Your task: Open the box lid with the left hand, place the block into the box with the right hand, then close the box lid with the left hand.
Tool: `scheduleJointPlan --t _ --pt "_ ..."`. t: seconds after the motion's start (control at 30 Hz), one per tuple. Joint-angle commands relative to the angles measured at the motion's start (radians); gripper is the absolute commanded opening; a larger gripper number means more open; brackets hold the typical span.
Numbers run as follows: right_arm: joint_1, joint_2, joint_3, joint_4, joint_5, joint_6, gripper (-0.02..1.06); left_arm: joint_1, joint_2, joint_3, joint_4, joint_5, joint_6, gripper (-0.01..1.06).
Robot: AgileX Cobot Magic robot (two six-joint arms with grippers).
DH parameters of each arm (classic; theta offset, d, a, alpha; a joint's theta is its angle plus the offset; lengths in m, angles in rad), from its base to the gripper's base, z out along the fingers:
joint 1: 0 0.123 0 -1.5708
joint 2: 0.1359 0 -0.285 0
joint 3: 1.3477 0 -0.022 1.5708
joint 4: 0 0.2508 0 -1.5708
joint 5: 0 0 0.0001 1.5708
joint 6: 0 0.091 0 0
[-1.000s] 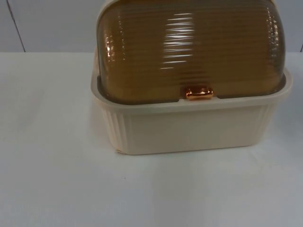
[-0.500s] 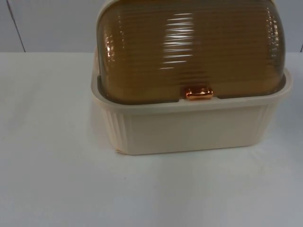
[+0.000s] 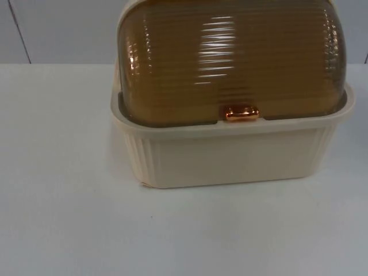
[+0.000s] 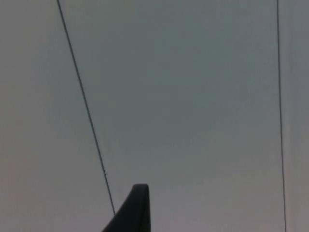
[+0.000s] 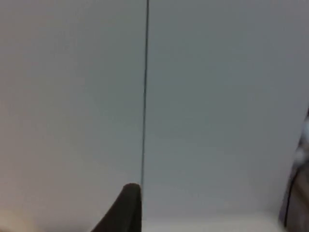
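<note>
A cream ribbed box [image 3: 230, 155] stands on the white table, close to the top camera. Its amber see-through domed lid [image 3: 230, 57] is down on the rim, with a small golden handle [image 3: 242, 113] at the middle of its front edge. What lies inside the box cannot be made out through the lid. My left gripper [image 4: 137, 208] faces the grey partition wall, away from the box. My right gripper [image 5: 126, 205] also faces the wall, with a pale strip of table under it. Both arms wait.
White table [image 3: 69, 224] spreads in front of the box and to its left. The grey partition wall [image 3: 57, 29] with a dark vertical seam closes the back.
</note>
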Motion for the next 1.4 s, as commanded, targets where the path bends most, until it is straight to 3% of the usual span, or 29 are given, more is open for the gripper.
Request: scheduleJointPlan --t 0.0,0.3,0.47,0.57,0.67,0.83,0.93,1.13,1.2,1.37 --pt "0.003 -0.049 -0.046 -0.043 -0.005 -0.013 1.04 0.002 -0.077 0.003 0.003 -0.019 0.012 1.05" --pt "0.003 -0.217 -0.136 -0.046 0.13 -0.083 1.04 0.017 -0.292 0.003 0.006 0.082 0.001 1.05" --pt "0.003 -0.352 -0.137 -0.041 0.252 -0.101 1.04 0.135 -0.446 0.003 -0.028 0.151 0.004 1.05" --pt "0.003 -0.408 -0.137 -0.032 0.267 -0.105 1.04 0.185 -0.515 0.003 -0.044 0.151 0.036 1.05" --pt "0.003 -0.455 -0.139 0.012 0.281 -0.149 1.04 0.203 -0.578 0.001 -0.059 0.155 0.042 1.05" --pt "0.003 -0.482 -0.184 0.266 0.295 -0.34 1.04 0.203 -0.68 -0.017 -0.145 0.224 0.176 1.05" --pt "0.003 -0.487 -0.214 0.273 0.317 -0.35 1.04 0.203 -0.691 -0.038 -0.192 0.268 0.221 1.05" --pt "0.006 -0.518 -0.225 0.271 0.457 -0.335 1.04 0.203 -0.691 -0.065 -0.225 0.423 0.221 1.05" --pt "0.006 -0.518 -0.216 0.278 0.504 -0.318 1.04 0.203 -0.691 -0.065 -0.234 0.427 0.221 1.05" --pt "0.028 -0.518 -0.121 0.276 0.427 -0.32 1.04 0.203 -0.691 -0.019 -0.204 0.414 0.221 1.05"
